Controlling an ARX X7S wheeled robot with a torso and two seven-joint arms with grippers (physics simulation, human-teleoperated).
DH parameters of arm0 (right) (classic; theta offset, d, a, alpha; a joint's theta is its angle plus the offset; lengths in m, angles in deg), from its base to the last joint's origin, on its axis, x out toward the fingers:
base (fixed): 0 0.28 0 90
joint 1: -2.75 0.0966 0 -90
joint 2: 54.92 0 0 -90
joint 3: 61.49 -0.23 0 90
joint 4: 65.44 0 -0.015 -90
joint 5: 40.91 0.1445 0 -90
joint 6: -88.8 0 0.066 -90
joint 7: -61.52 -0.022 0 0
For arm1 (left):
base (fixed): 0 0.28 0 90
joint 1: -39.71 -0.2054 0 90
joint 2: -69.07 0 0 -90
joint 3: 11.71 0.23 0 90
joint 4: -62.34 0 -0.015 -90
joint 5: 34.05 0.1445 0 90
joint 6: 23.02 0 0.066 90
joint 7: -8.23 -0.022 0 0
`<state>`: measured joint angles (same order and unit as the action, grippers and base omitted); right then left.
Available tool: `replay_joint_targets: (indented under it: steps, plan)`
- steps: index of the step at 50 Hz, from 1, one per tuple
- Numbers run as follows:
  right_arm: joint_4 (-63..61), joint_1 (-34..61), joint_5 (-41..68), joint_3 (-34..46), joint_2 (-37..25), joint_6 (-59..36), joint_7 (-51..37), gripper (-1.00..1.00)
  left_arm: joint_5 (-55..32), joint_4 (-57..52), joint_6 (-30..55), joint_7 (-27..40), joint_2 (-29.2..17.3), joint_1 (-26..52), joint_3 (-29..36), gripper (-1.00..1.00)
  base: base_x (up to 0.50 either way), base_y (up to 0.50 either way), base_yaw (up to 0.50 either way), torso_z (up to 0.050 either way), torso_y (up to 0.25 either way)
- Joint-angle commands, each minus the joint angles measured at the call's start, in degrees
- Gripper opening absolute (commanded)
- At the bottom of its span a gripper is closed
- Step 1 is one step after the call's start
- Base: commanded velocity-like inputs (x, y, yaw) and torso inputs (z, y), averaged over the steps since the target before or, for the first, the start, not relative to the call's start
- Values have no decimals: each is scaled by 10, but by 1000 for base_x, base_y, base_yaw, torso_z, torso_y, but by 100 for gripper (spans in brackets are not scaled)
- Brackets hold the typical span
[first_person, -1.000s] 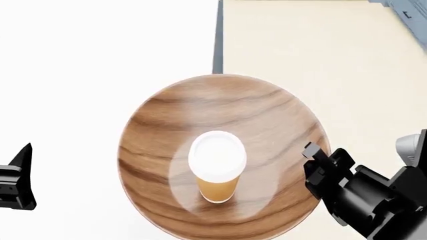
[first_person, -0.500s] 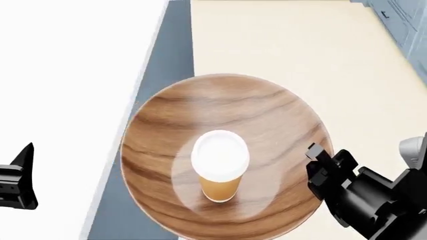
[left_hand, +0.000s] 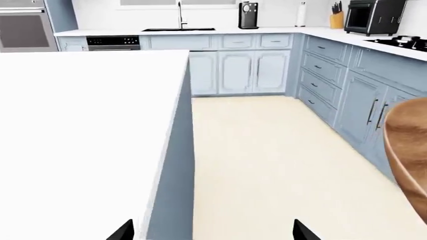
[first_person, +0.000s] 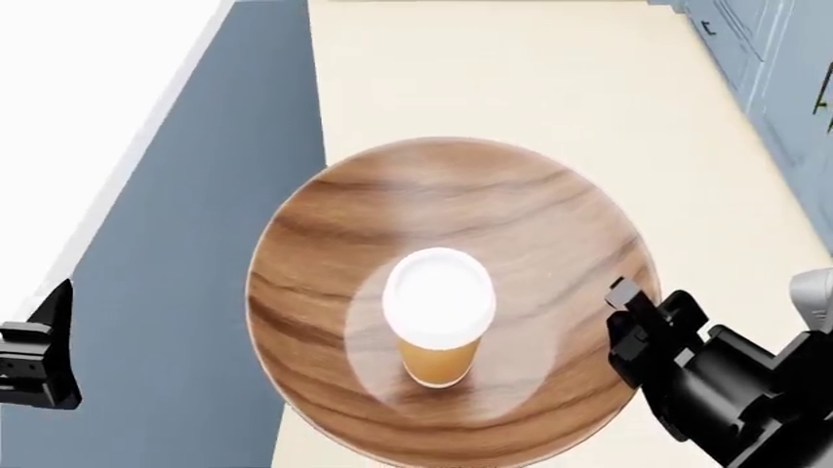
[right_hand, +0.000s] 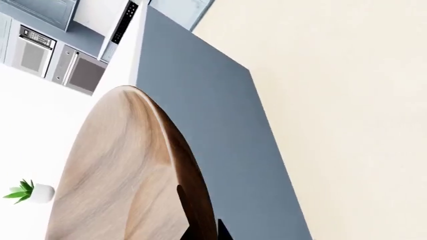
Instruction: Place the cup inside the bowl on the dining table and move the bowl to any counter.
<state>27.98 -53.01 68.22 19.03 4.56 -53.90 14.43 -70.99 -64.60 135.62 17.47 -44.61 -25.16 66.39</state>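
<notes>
Head view showed the cup (first_person: 439, 317) standing upright in the middle of the bowl (first_person: 326, 263), its white lid facing up. The bowl hung in the air over the cream floor (first_person: 521, 78) and the blue-grey side of the dining table (first_person: 78, 88), clear of the white tabletop. The right gripper (first_person: 622, 322) pinched the bowl's rim on its right side, and in the right wrist view the dark fingers (right_hand: 190, 210) sat against the rim's edge. The left gripper (first_person: 39, 356) held nothing, well apart from the bowl at the far left; the left wrist view showed its two fingertips (left_hand: 123, 231) spread wide. Far behind, a counter (left_hand: 220, 31) ran along the wall above blue cabinets (left_hand: 237, 70).
</notes>
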Motion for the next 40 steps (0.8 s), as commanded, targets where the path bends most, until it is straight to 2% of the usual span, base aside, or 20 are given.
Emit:
replay_joint_targets:
  steps: [1, 13, 26, 40]
  plan:
    - [-9, 0, -4, -11, 2, 12, 23, -100, 0, 4, -14, 0, 2, -2, -1, 100, 98, -500, 0, 0, 0]
    - [-18, 2, -35, -12, 2, 23, 45, -100, -5, 6, -14, -2, -4, -1, -4, 100, 260, -467, 0, 0, 0]
    - [-13, 1, -53, -10, 6, 32, 65, -100, -14, 6, -18, -10, -15, -13, -17, 100, 499, -117, 0, 0, 2]
    - [-6, 4, -54, -5, 7, 34, 69, -100, -4, 11, -29, 3, -3, -12, 5, 100, 500, -54, 0, 0, 1]
